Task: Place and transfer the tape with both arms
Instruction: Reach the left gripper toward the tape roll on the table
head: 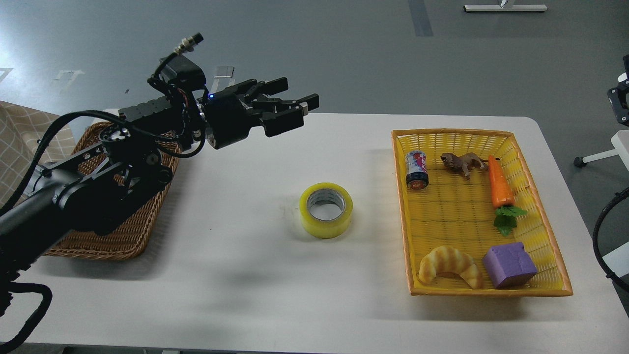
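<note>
Tape (pixel 326 210) lies mid-frame on the bench (pixel 236 295); left gripper (pixel 302 109), fingers released, hovers upper left and must next descend to grasp it.

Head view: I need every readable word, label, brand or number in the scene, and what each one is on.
No text can be read for certain.
Small can in the yellow basket: red, white and blue label print, too small and blurred to read.
Left gripper: no marking legible on its body or fingers.
Tape: no print visible.
</note>
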`<state>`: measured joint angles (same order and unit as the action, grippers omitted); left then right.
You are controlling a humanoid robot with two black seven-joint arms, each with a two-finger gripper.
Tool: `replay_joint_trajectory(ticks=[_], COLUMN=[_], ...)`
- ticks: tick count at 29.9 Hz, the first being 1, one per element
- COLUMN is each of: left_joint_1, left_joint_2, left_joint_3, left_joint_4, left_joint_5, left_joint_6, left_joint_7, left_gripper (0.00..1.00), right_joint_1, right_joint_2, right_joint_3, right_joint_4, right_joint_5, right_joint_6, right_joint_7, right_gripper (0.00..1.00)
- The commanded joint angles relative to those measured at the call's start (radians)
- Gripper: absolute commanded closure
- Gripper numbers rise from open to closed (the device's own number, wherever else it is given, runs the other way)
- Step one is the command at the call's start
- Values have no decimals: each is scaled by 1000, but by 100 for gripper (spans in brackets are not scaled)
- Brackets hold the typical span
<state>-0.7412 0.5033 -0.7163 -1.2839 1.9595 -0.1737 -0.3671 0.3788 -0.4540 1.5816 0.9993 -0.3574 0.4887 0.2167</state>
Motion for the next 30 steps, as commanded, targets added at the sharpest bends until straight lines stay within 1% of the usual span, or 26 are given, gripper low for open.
replay_joint_trajectory(ticks=[1,3,9,12,13,15,16,17,19,20,23,27,30], left_joint_1=[-6,-6,-7,-21,-21,-30,-38,-44,-49,-52,-50,-49,-52], left_joint_2=[0,-2,-5,-8,-8,-9,-11,-12,-23,-41,-72,-91,-114], left_joint_3=[47,75,127,173,173,199,208,215,218,218,224,247,287], left_joint_4=[5,5,3,3,3,3,3,3,3,3,5,5,32], left_joint_5=[76,133,180,179,179,179,177,176,174,173,173,173,173], left_joint_6=[0,0,0,-3,-3,-4,-7,-13,-24,-39,-88,-102,-102], left_joint_7=[14,33,46,83,83,106,124,143,163,180,204,235,276], left_gripper=[2,2,2,2,2,2,2,2,2,2,2,2,2], right_joint_1=[-1,-1,-3,-3,-3,-3,-3,-3,-3,-3,-3,-3,-3], right_joint_2=[9,14,18,21,21,21,21,21,21,21,26,32,34], right_joint_3=[0,0,0,0,0,0,0,0,0,0,0,0,0], right_joint_4=[-19,-25,-33,-39,-39,-39,-39,-39,-41,-44,-47,-47,-56], right_joint_5=[0,0,0,0,0,0,0,0,0,0,0,0,0], right_joint_6=[0,0,0,0,0,0,0,0,0,0,0,0,0], right_joint_7=[1,1,1,1,1,1,1,1,1,1,1,1,1], right_gripper=[0,0,0,0,0,0,0,0,0,0,0,0,0])
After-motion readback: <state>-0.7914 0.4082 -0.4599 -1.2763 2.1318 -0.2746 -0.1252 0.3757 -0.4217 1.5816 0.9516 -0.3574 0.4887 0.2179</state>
